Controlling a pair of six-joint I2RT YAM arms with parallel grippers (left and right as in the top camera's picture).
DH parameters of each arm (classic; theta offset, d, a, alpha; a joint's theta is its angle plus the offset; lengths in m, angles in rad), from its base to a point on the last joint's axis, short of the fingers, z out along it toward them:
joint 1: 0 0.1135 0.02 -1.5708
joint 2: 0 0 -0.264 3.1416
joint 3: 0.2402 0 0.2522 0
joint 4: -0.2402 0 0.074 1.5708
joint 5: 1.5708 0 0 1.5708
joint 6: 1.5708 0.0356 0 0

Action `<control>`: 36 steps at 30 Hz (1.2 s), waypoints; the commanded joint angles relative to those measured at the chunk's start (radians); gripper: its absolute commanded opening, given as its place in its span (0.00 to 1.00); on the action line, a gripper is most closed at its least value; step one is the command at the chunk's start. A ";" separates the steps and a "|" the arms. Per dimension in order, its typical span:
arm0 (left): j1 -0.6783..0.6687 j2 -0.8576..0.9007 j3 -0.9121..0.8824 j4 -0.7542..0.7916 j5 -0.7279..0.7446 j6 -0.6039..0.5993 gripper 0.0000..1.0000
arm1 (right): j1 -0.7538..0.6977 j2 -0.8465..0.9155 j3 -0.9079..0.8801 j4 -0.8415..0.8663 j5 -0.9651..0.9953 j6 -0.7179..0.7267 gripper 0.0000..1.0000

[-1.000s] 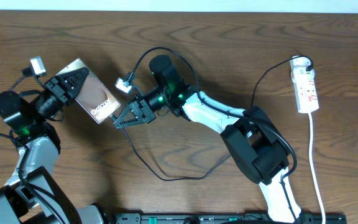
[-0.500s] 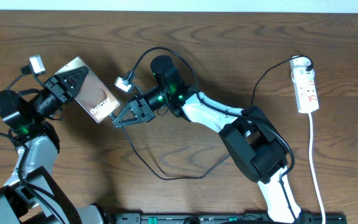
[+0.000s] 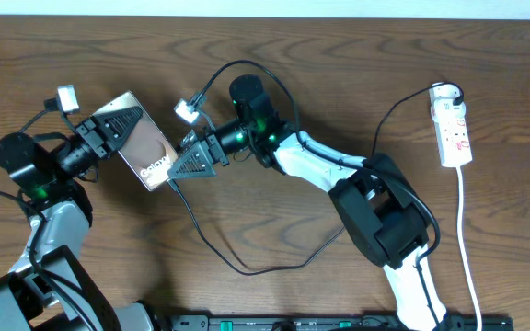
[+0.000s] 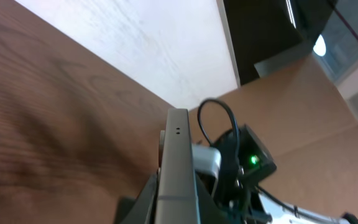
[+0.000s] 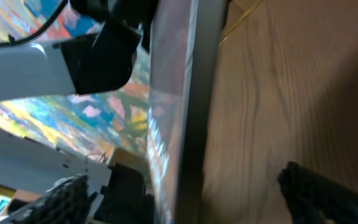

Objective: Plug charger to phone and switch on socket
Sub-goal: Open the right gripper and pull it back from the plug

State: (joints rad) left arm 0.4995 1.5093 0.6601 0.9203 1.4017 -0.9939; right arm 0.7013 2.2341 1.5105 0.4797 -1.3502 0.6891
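The phone [image 3: 145,147] is held tilted above the table, and my left gripper [image 3: 109,129] is shut on its upper end. Seen edge-on in the left wrist view, the phone [image 4: 178,155] sits between the left gripper [image 4: 178,208] fingers. My right gripper [image 3: 180,167] stands open at the phone's lower end. In the right wrist view the phone's edge [image 5: 197,93] runs between the spread fingers of the right gripper [image 5: 188,199]. The charger [image 3: 247,269] loops over the table from that end of the phone. Its tip is hidden. The white socket [image 3: 455,133] lies far right.
A round white plug [image 3: 443,92] sits at the socket's top end, and a white cord [image 3: 467,239] runs down to the front edge. The right arm [image 3: 375,211] stretches across the middle of the wooden table [image 3: 81,46].
My right gripper has opened and shifted slightly toward the table's far side at the phone's lower end. The left gripper has carried the phone a little to the right.
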 commanded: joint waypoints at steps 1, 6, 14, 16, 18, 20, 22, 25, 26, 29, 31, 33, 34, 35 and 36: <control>-0.001 -0.006 0.002 0.009 0.038 0.010 0.08 | -0.003 -0.016 0.023 0.002 0.012 0.006 0.99; -0.001 -0.006 0.002 0.009 0.023 0.010 0.08 | -0.005 -0.016 0.023 0.003 0.016 0.019 0.99; -0.001 -0.006 0.002 0.006 0.028 -0.059 0.07 | -0.058 -0.016 0.023 0.005 0.123 0.148 0.99; 0.000 -0.006 0.002 0.006 0.040 -0.058 0.07 | -0.082 -0.016 0.023 0.026 0.129 0.177 0.99; 0.000 -0.006 0.002 0.006 0.053 -0.058 0.07 | -0.108 -0.016 0.023 0.064 0.129 0.222 0.99; 0.001 -0.006 0.002 0.006 0.057 -0.058 0.07 | -0.139 -0.016 0.024 0.115 0.129 0.273 0.99; 0.006 -0.006 0.002 0.006 0.056 -0.059 0.07 | -0.170 -0.016 0.025 0.144 0.134 0.324 0.99; 0.016 -0.006 0.002 0.001 0.056 -0.076 0.07 | -0.220 -0.016 0.027 0.128 0.153 0.346 0.99; 0.019 -0.006 0.002 0.001 0.056 -0.087 0.07 | -0.243 -0.016 0.027 0.085 0.171 0.345 0.99; 0.023 -0.006 0.002 0.002 0.056 -0.108 0.07 | -0.303 -0.016 0.027 -0.064 0.225 0.282 0.99; 0.023 -0.006 0.002 0.002 0.056 -0.112 0.07 | -0.335 -0.016 0.027 -0.160 0.262 0.239 0.99; 0.023 -0.006 0.002 0.002 0.056 -0.112 0.07 | -0.357 -0.018 0.027 -0.218 0.277 0.210 0.99; 0.023 -0.006 0.002 0.002 0.056 -0.111 0.07 | -0.369 -0.019 0.028 -0.247 0.285 0.196 0.99; 0.023 -0.006 0.002 0.002 0.056 -0.111 0.07 | -0.379 -0.024 0.028 -0.272 0.291 0.182 0.99; 0.023 -0.006 0.002 0.002 0.054 -0.111 0.08 | -0.388 -0.030 0.028 -0.299 0.304 0.168 0.99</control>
State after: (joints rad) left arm 0.5182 1.5093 0.6601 0.9161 1.4384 -1.0813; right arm 0.3264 2.2337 1.5280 0.2131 -1.0924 0.9268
